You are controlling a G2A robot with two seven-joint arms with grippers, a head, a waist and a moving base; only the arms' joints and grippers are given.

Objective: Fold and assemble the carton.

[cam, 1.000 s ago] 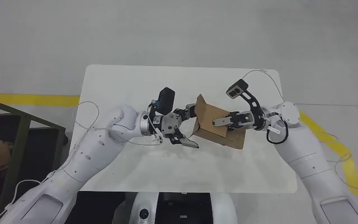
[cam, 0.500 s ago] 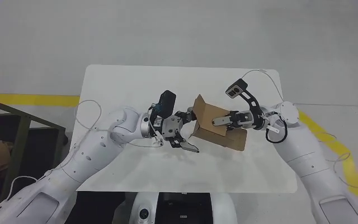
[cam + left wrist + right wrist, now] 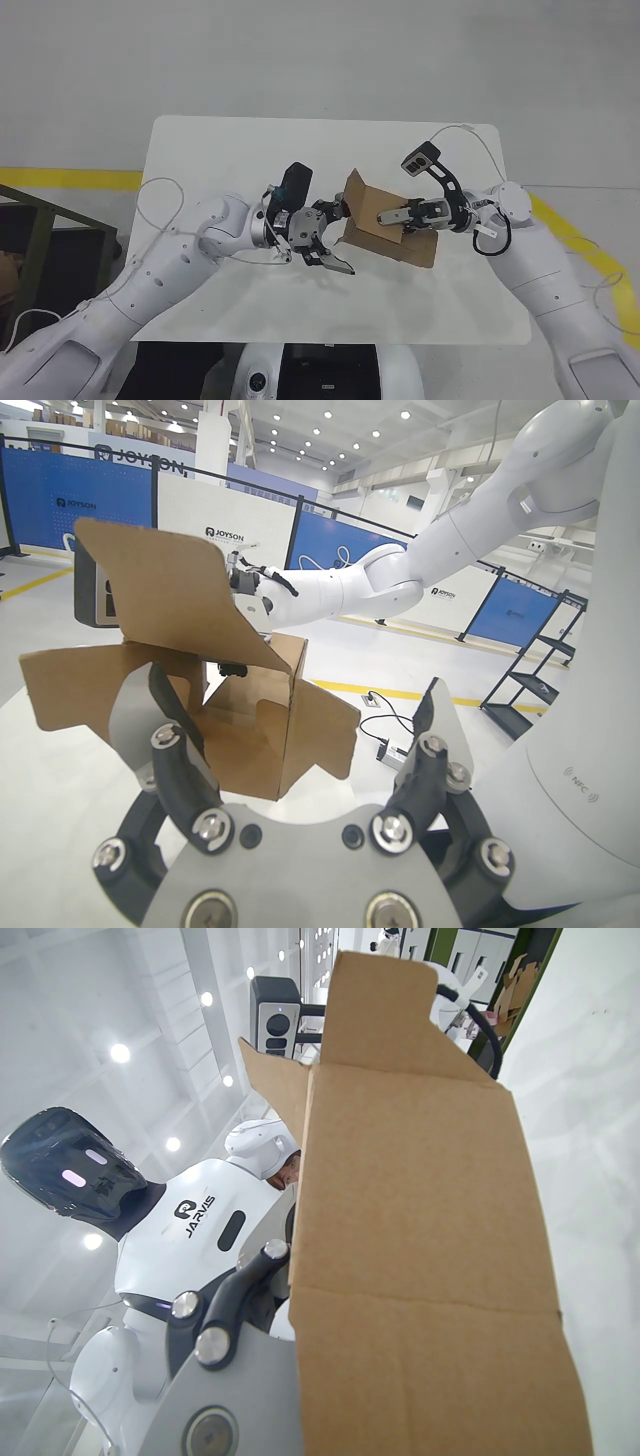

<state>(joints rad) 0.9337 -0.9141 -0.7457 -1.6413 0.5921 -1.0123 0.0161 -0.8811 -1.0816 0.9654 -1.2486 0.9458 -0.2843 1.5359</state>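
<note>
While both arms are converging near the middle of the table, we are logging the following items, largest first.

Item 1, table (image 3: 250,150): white and rectangular. It is beneath the carton, which is slightly toward the right arm's side of centre.

Item 2, carton (image 3: 400,243) (image 3: 250,740) (image 3: 420,1208): plain brown corrugated board, partly erected into a box shape. It is being held on its side above the table, between the two grippers. Its open end is facing the left gripper, and we are looking straight into the hollow interior from the left wrist view. The end flaps are splaying outward, unfolded. The uppermost flap (image 3: 170,595) is tilting up and over the opening, and the side flaps are spreading away to either side.

Item 3, right gripper (image 3: 388,217): it is pinching the carton's upper wall close to the open end. One finger is lying along the outside of the board and the other is reaching inside, under the raised flap.

Item 4, left gripper (image 3: 338,237) (image 3: 292,680): it is hovering just in front of the open end, with its fingers (image 3: 125,710) spread wide and gripping nothing. One fingertip is overlapping a side flap. We cannot tell whether it is touching the board or sitting just short of it.
</note>
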